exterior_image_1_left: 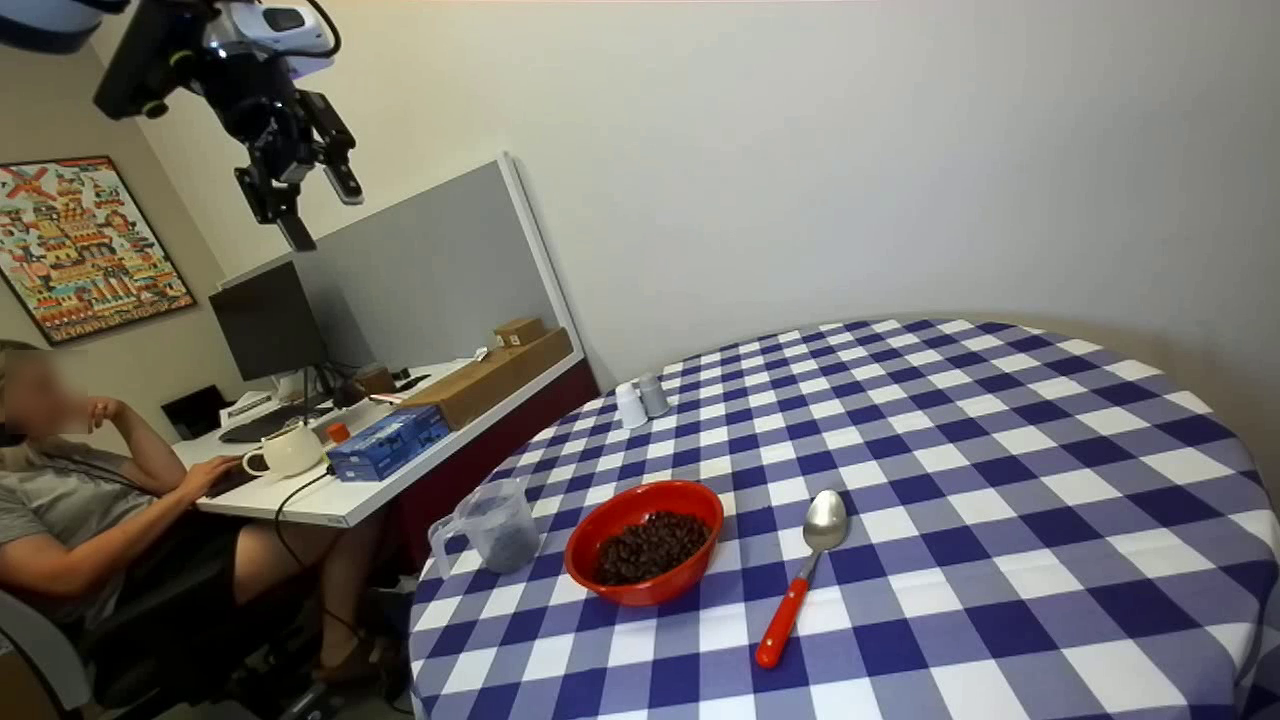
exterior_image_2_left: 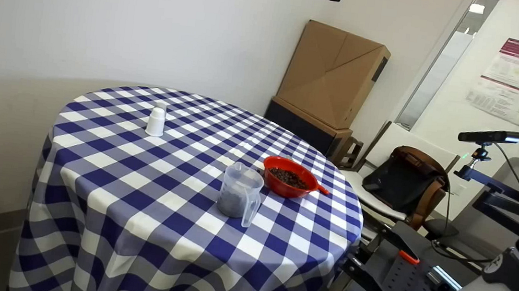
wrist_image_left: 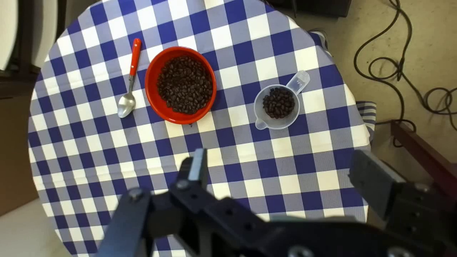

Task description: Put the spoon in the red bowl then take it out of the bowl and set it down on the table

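In the wrist view, leftmost on the round, blue-and-white checkered, cloth-covered surface [wrist_image_left: 89, 142], lay a small spoon [wrist_image_left: 132, 73] with a silver metal head and a slim red-orange handle pointing toward twelve o'clock. Just clear of it, at three o'clock, stood a small, round, glossy red bowl [wrist_image_left: 151, 84] holding dark brown beans [wrist_image_left: 185, 85]. Farther on, at the bowl's three o'clock, was a translucent plastic measuring cup [wrist_image_left: 278, 124] with more beans. Across the bottom of the view the black two-fingered claw [wrist_image_left: 282, 175] hung well above the surface, jaws wide apart.
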Tool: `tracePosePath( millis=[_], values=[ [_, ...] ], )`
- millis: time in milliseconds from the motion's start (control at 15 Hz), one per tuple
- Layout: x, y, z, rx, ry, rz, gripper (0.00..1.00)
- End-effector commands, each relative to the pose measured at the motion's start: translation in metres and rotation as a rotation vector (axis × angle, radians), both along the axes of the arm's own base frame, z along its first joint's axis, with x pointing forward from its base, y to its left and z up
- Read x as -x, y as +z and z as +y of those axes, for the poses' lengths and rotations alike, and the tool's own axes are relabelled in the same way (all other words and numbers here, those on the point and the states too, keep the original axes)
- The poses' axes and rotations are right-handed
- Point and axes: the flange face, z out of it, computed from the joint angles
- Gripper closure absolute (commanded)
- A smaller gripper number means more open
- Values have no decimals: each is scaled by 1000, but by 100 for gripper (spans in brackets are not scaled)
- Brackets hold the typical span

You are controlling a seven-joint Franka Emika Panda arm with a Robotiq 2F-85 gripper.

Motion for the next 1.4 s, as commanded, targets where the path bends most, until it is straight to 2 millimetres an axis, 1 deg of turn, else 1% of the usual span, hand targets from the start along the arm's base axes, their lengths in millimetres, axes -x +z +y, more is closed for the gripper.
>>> tracePosePath(
  millis=[0,933,1000,1133,1267,1333],
  values=[
    [0,1,1,1,0,1,0],
    [0,1,1,1,0,1,0],
    [-2,1,-4,-1,5,-10,0],
    [-12,6,-21,31,-15,-64,0],
    [-30,10,-49,83,-55,-135,0],
    [-40,11,-69,110,-94,-168,0]
  ],
)
